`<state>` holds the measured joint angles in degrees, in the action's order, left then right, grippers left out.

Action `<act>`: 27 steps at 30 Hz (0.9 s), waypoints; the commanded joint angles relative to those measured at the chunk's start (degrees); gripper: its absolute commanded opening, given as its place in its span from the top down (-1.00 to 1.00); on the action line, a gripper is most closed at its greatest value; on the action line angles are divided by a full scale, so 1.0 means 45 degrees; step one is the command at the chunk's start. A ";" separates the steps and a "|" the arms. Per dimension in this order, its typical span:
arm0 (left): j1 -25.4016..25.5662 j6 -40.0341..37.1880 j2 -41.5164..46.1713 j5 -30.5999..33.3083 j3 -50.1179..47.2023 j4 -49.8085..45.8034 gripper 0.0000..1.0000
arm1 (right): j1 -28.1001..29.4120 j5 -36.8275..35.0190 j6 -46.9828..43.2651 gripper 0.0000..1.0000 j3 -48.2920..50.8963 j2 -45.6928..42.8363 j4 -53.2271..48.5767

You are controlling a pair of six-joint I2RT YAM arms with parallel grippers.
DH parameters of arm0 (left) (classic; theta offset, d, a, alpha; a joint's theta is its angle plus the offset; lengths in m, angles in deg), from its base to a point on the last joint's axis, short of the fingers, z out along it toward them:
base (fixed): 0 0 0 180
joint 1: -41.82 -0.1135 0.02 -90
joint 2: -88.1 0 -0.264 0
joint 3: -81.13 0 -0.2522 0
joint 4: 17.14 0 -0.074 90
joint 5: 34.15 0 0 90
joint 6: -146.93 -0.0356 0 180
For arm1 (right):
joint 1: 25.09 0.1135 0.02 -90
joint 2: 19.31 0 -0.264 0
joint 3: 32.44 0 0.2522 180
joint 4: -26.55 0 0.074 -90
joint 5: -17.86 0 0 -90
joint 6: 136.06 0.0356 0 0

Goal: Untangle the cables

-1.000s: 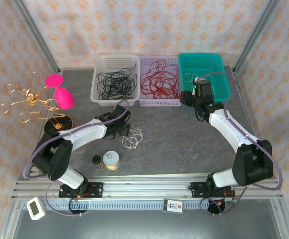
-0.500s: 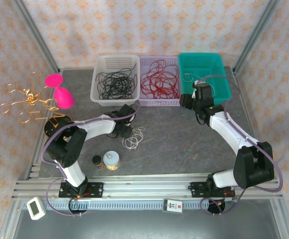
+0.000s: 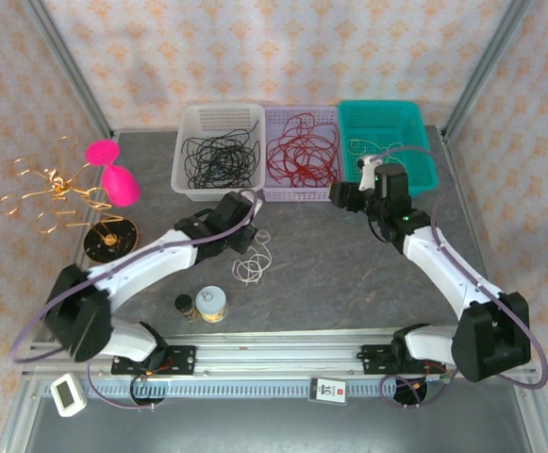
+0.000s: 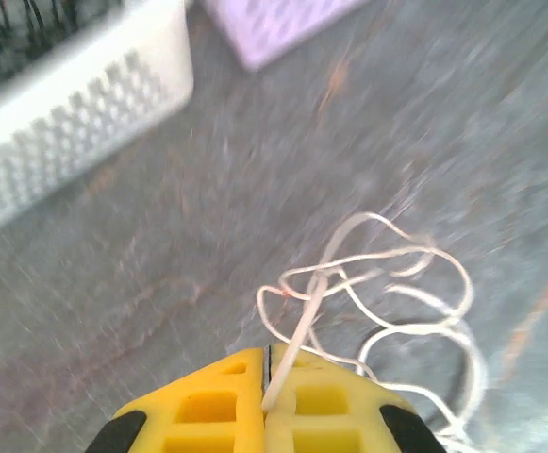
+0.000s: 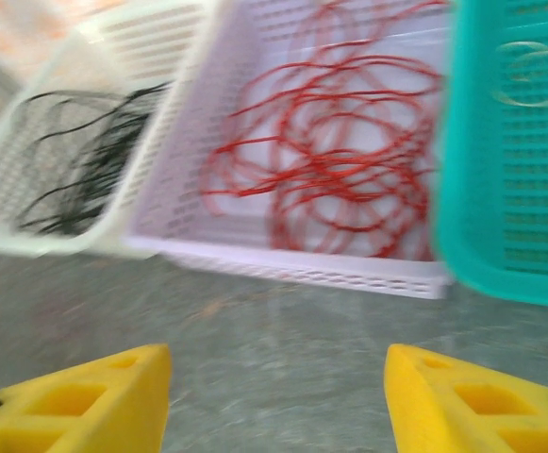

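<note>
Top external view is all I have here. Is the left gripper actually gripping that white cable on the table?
Observer: Yes. On the left wrist camera the left gripper has its yellow fingers pressed together, with a single strand of the off-white cable pinched between them. The other loops spread over the table beyond.
Operator: And the right one, is it carrying anything?
Observer: No. On the right wrist camera the right gripper is open with nothing between its fingers. It faces the lilac basket that holds the red cables.
</note>
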<state>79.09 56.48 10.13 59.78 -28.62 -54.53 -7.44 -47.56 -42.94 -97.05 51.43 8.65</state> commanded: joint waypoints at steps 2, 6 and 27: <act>0.0338 -0.0312 0.1533 0.0024 0.0934 -0.0247 1.00 | 0.1636 0.3390 -0.1195 -0.41 0.0693 -0.0602 0.2633; 0.0483 -0.0346 0.2258 -0.0959 0.1788 0.0153 1.00 | 0.2778 0.5309 -0.0938 -0.60 0.1601 -0.0594 0.5659; 0.1289 -0.0792 0.2309 -0.0467 0.4164 -0.0193 1.00 | 0.3900 0.1144 0.2728 0.23 0.0790 0.2749 0.8382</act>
<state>84.60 53.38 19.83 55.25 -12.14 -55.63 10.02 -36.65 -36.67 -93.09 63.13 41.59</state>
